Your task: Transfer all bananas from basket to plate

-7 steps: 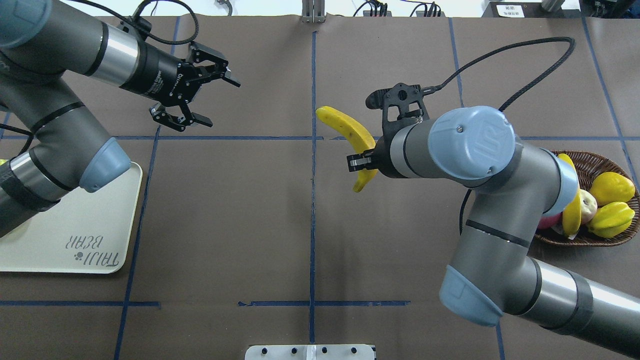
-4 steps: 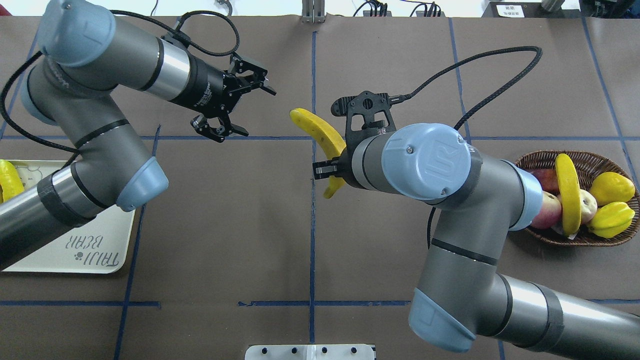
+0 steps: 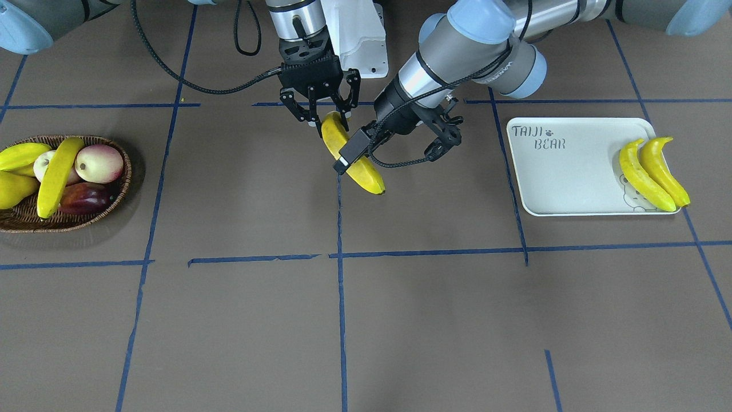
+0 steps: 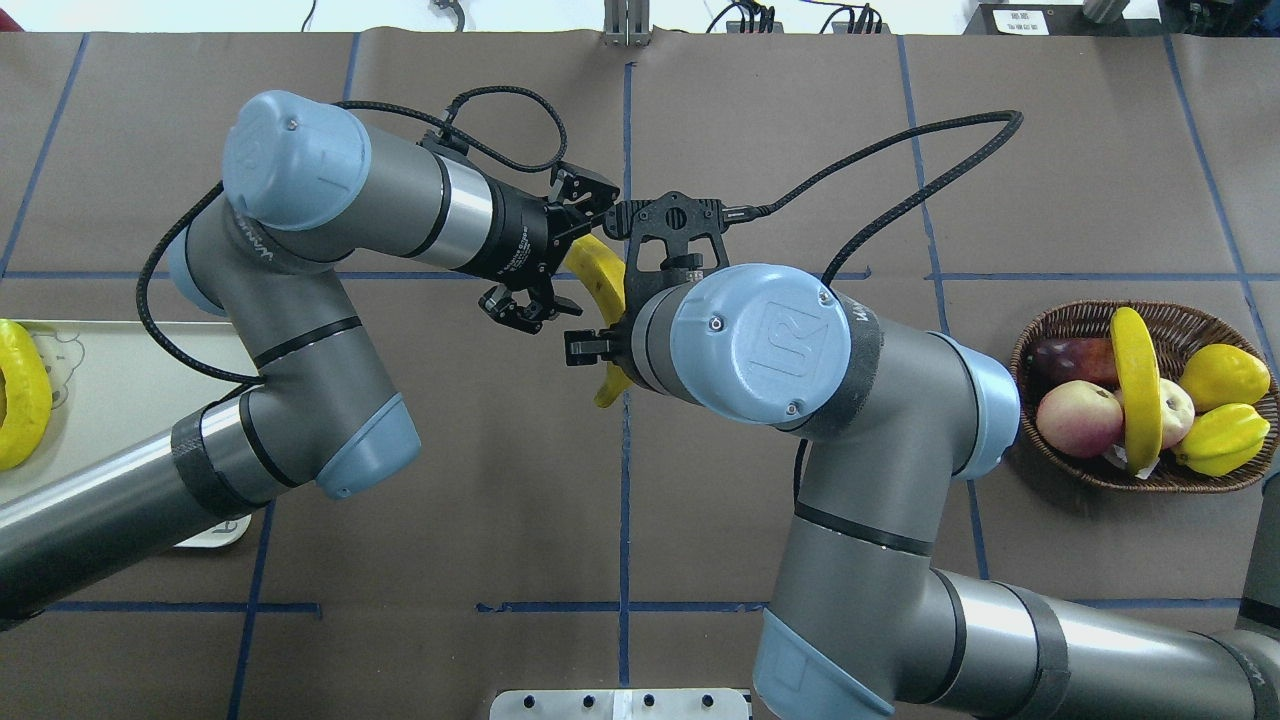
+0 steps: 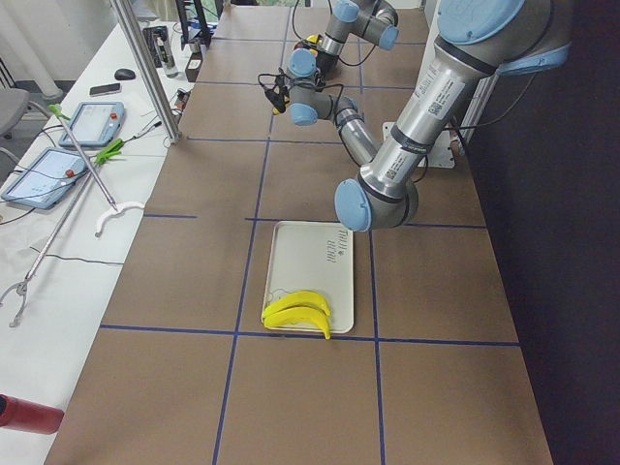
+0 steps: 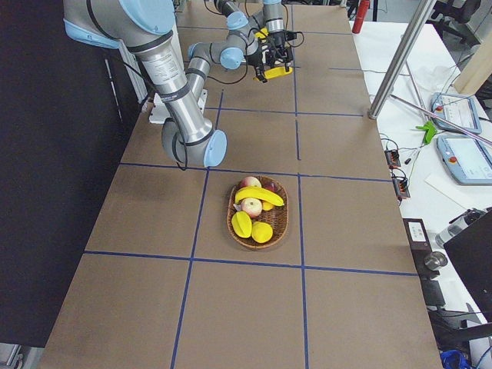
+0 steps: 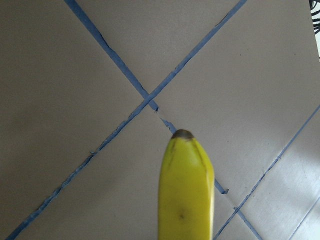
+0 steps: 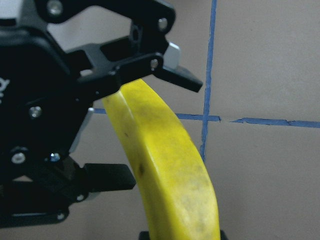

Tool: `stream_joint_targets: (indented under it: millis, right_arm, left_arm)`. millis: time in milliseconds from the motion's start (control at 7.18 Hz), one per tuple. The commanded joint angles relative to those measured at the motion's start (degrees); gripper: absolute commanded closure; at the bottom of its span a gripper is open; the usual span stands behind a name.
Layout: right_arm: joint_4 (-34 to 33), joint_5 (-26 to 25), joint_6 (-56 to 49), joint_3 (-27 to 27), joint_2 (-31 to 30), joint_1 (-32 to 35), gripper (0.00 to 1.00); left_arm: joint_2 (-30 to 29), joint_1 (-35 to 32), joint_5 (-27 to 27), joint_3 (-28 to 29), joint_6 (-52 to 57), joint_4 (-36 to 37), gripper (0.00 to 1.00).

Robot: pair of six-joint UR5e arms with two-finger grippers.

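My right gripper [image 4: 603,350] is shut on one end of a yellow banana [image 4: 598,280] and holds it above the table's middle; it also shows in the front view [image 3: 330,121]. My left gripper [image 4: 585,250] is open, its fingers either side of the banana's far part, as the right wrist view [image 8: 155,130] shows. The banana's dark tip [image 7: 182,134] shows in the left wrist view. Two bananas [image 3: 652,171] lie on the white plate [image 3: 560,171]. One banana [image 4: 1135,390] lies across the fruit in the wicker basket [image 4: 1060,320].
The basket also holds pink-cream round fruits [image 4: 1078,418], a dark red fruit [image 4: 1070,357] and plump yellow fruits [image 4: 1225,375]. The white robot base [image 3: 360,40] stands behind the grippers. Blue tape lines cross the brown table cover.
The right arm has carried the banana left toward the table's middle. The left arm has swung right from the plate and its open fingers now straddle the banana.
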Motion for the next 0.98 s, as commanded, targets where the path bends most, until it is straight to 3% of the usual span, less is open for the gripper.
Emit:
stream_joint_targets:
  millis: [0,139,279,418,557,697,836]
  right_arm:
    - [-0.08,0.0,0.02,0.04,0.07,-0.11,1.0]
    - [-0.08,0.17,-0.07,0.04,-0.01,-0.11,0.96]
    - [-0.17,0.61,-0.07,0.04,-0.01,-0.11,0.85]
    - [-0.78,0.61,0.02,0.13,-0.19,-0.11,0.19]
    - [-1.39,0.79,-0.07,0.39,-0.1,-0.03,0.01]
    - [-1.4,1.92,-0.15,0.57,-0.19,0.24,0.01]
    - [-1.48,7.33,-0.24,0.92,-0.28,2.68,0.01]
  left_arm:
    - [-0.17,0.4,0.8,0.19,-0.11,-0.09,0.57]
    - [0.0,0.32,0.8,0.1,-0.11,0.0,0.93]
    - [0.18,0.14,0.8,0.01,-0.02,0.0,1.0]
    - [0.35,-0.04,0.8,-0.34,0.15,0.0,1.0]
    - [0.53,-0.3,0.72,-0.69,0.15,0.7,1.0]
    - [0.62,-0.56,0.72,-0.78,0.33,1.83,1.0]
    - [1.57,-1.09,0.8,-0.78,0.59,1.93,1.0]
